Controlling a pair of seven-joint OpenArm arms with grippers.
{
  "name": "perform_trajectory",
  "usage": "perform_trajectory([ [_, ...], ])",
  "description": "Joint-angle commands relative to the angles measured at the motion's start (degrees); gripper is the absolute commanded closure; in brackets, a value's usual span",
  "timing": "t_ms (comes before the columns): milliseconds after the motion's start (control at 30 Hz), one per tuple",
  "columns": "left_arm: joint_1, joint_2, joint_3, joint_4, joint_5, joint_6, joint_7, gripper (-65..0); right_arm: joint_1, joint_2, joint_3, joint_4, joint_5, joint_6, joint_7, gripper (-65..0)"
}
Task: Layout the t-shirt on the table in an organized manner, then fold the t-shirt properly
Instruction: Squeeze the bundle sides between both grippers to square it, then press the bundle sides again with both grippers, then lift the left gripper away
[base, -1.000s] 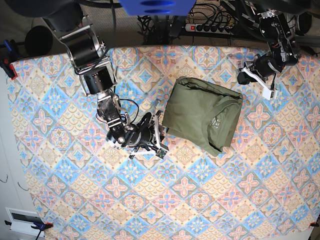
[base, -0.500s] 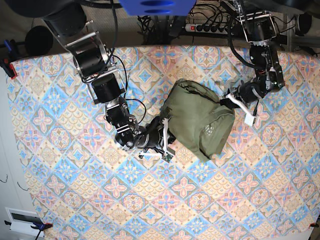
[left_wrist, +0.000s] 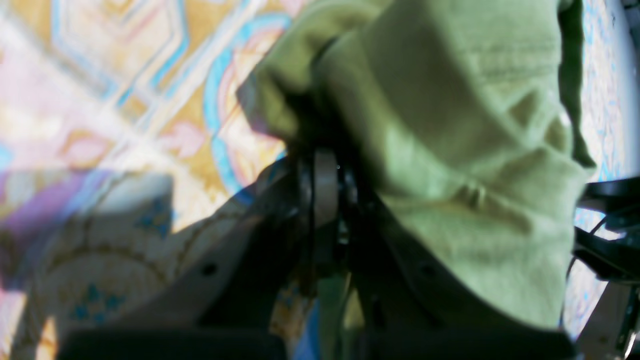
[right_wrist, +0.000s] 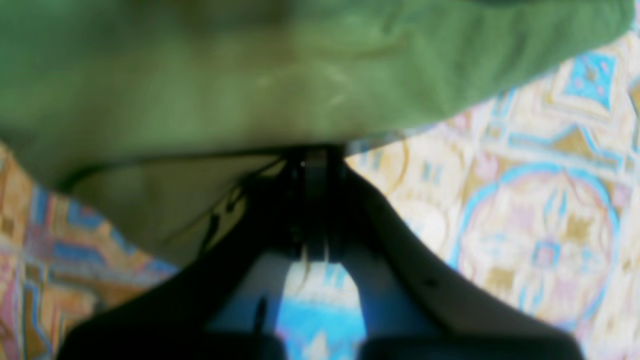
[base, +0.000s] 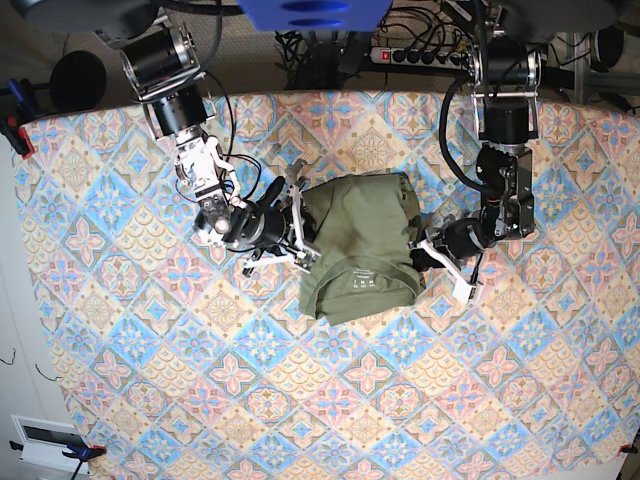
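Note:
The olive-green t-shirt (base: 360, 250) lies as a folded, rumpled block at the middle of the patterned table (base: 150, 350), its neck label toward the near side. My right gripper (base: 305, 240) is shut, its tips pressed into the shirt's left edge. In the right wrist view the t-shirt (right_wrist: 250, 75) hangs over the tips of the right gripper (right_wrist: 312, 155). My left gripper (base: 418, 252) is shut against the shirt's right edge. The left wrist view shows the t-shirt (left_wrist: 475, 150) bunched over the left gripper (left_wrist: 325, 165). No pinched fold shows in either pair of jaws.
Behind the table's far edge lie a power strip (base: 420, 55) and a tangle of cables. A clamp (base: 15, 130) holds the cloth at the far left corner. A white box (base: 45, 440) sits on the floor at the lower left.
My shut left gripper moved in from the side to the shirt's right edge. The shirt has bunched narrower and turned, and its neck label now faces the near side.

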Motion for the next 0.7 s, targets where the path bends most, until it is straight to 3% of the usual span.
perform_trajectory([
  [0, -2.07, 0.35, 2.09, -0.26, 1.16, 0.42, 1.59, 0.0, 0.29, 0.89, 0.37, 2.53, 0.42, 0.17, 0.38, 0.0],
  [200, -4.18, -0.26, 3.23, -0.09, -1.83, 0.42, 2.82, 0.0, -1.73, 1.68, 9.78, 9.48, 0.5, 0.17, 0.03, 0.0],
  [267, -3.83, -2.64, 1.91, 2.2, -4.03, 0.42, 3.52, 0.0, -2.08, 1.77, 11.98, 11.94, 0.5, 0.17, -0.06, 0.0],
  [433, 1.45, -4.75, -5.12, 13.19, -7.28, 0.42, 7.74, 0.0, -4.63, 1.77, 14.44, 18.35, 0.68, 0.17, -3.57, 0.0],
  [567, 6.11, -4.39, -9.78, 25.23, -7.37, 0.42, 12.58, 0.0, -7.36, 0.62, 14.09, 20.82, 0.77, 0.17, -3.57, 0.0],
  [667, 8.66, -1.32, -9.87, 33.93, -7.63, 0.42, 15.04, 0.0, -8.06, -1.57, 14.0, 20.82, 0.77, 0.17, -3.57, 0.0],
])
